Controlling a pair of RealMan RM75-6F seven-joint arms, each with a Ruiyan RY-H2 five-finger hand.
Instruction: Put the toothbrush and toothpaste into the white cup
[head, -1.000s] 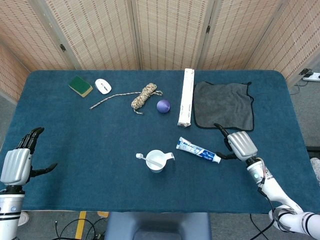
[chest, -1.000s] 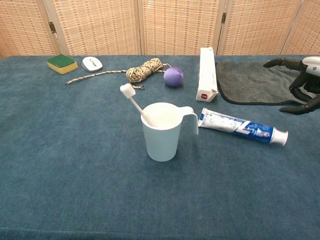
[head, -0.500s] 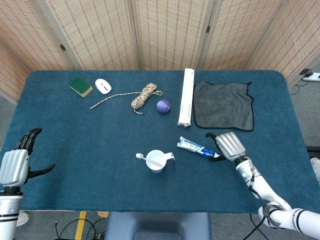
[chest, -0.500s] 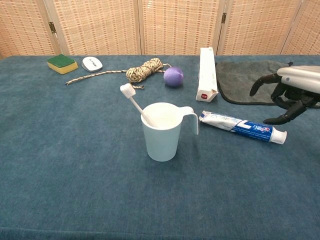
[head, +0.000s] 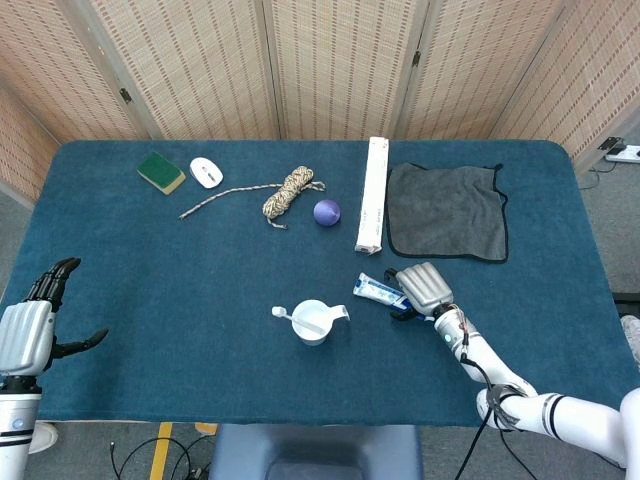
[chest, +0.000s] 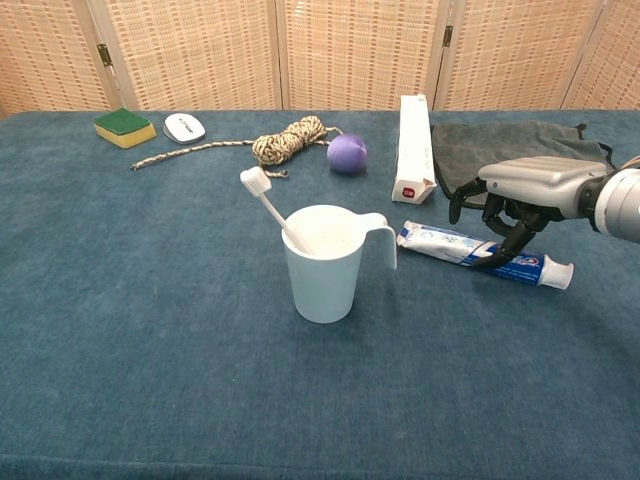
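Observation:
The white cup (head: 312, 322) (chest: 325, 262) stands near the table's front middle. The white toothbrush (head: 283, 314) (chest: 265, 200) leans in it, head up and to the left. To the right of the cup the blue-and-white toothpaste tube (head: 377, 290) (chest: 440, 243) lies flat, cap end pointing right. My right hand (head: 424, 288) (chest: 522, 190) hangs over the tube's middle and cap end with fingers spread and curved down. One fingertip (chest: 487, 262) touches the tube, and no grip shows. My left hand (head: 30, 335) is open at the table's front left edge, far from everything.
Along the back lie a green sponge (head: 160, 172), a small white object (head: 206, 173), a coiled rope (head: 287, 192), a purple ball (head: 327, 211), a long white box (head: 372, 206) and a grey cloth (head: 447, 210). The box and cloth are just behind the tube.
My right hand has moved left from beside the cap end to above the tube, fingers lowering onto it. The left hand kept its height. Cup and toothbrush are unmoved.

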